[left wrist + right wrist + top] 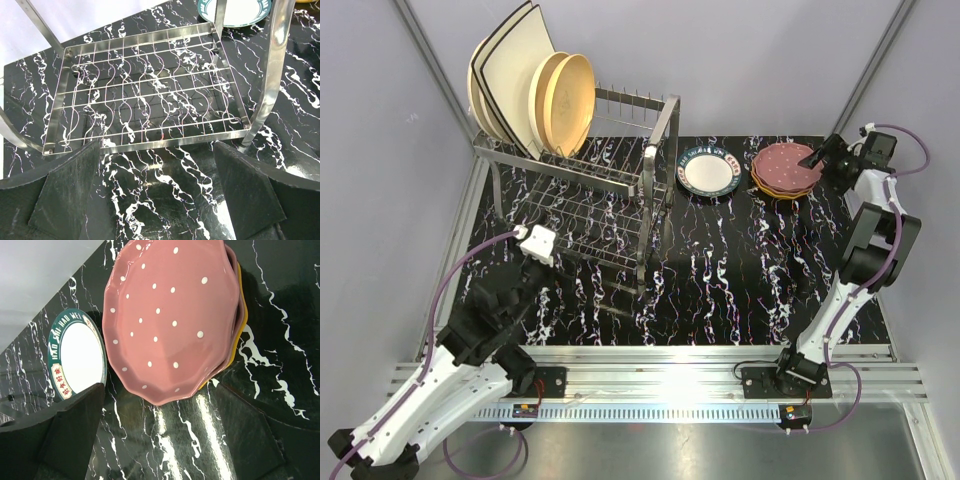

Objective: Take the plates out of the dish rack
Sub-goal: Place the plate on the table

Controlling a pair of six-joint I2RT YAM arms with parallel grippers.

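Top external view: several plates are seen standing upright at the far left end of the dish rack [610, 205], on its upper tier; cream square plates [510, 70] with dark edges lean behind a pair of yellow round plates [568, 98]; the lower grid, shown in the left wrist view, carries nothing. On the marbled table [720, 290], to the right of the rack, a white plate with a green rim [708, 172] lies flat; just beside it sits a stack of plates [786, 170] topped by a pink dotted one. The right gripper [817, 157] is held at the right edge of that stack with its jaws spread wide and nothing between them; in the right wrist view the stack is seen free of both fingers. The left gripper [535, 243] is held well above the table in front of the rack, likewise released and empty. The job is judged partly done, the rack's plates being left to fetch. Several risks are judged from here: the stack could be nudged, or its top plate slid off, if the right arm is drawn back low across it; the upright plates lean on one another, so neighbours could be toppled when one is pulled; a glazed rim could slip from a shallow pinch; the rack could be dragged if a plate catches on a prong.
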